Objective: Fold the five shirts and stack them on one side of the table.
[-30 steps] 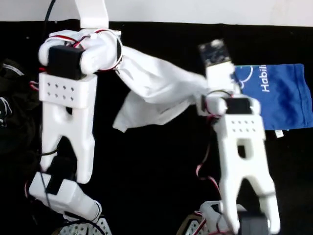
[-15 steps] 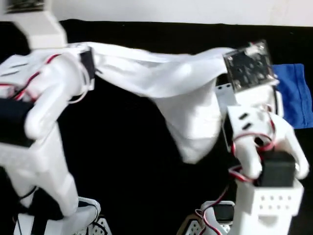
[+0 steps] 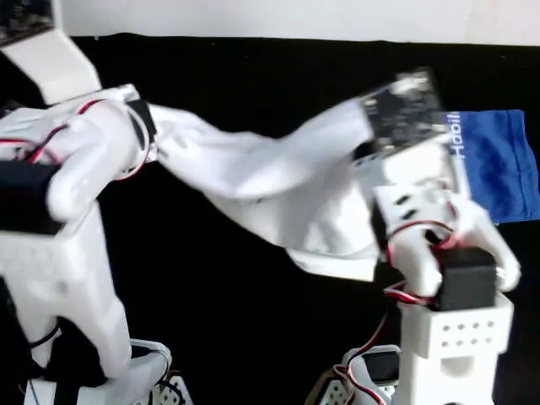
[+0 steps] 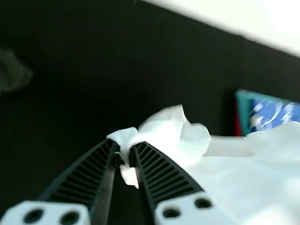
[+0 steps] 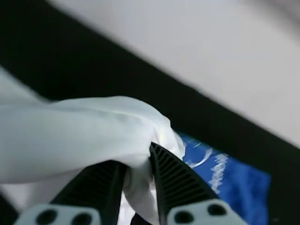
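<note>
Slackened since, limp white shirt droops between both jaws.

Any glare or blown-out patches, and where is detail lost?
High view: white shirt nearly blown out, few folds readable; black table shows no texture. Left wrist view: shirt glares beside the left gripper. Right wrist view: blue shirt reads fine.

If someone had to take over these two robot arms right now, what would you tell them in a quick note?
Left end effector: shut on one end of the crumpled white cloth shirt.
Right end effector: shut on its other end; the shirt hangs stretched between them over the black table.
Done: a folded blue cloth shirt lies on the right arm's side.
To do: fold the white shirt, stack it there, then the others.
</note>
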Robot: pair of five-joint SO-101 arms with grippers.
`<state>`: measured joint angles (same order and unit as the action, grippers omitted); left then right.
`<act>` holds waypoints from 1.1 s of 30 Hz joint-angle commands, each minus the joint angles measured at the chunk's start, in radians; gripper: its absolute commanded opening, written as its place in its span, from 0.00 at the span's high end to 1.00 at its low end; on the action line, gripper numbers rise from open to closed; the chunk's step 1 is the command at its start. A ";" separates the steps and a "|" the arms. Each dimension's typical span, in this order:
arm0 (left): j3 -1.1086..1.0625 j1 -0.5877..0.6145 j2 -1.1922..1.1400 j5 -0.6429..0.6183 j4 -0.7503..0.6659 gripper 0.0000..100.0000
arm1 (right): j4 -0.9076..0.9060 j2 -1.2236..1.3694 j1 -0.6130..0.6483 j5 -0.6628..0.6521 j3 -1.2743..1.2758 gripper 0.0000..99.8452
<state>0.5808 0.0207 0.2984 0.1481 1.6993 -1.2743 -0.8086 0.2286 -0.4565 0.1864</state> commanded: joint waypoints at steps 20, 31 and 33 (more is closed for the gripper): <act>-1.119 0.329 0.016 0.242 -0.276 0.96 | -0.094 0.002 0.435 0.029 0.618 0.99; -0.880 0.285 0.024 0.341 -0.089 0.79 | -0.214 0.002 0.433 0.032 0.460 0.78; -0.837 0.206 0.021 0.341 -0.023 0.79 | -0.237 0.002 0.433 0.032 0.390 0.78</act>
<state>-0.3460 0.3230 0.2984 0.4810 1.5827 -1.4814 -0.8071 0.6536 -0.4365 0.6943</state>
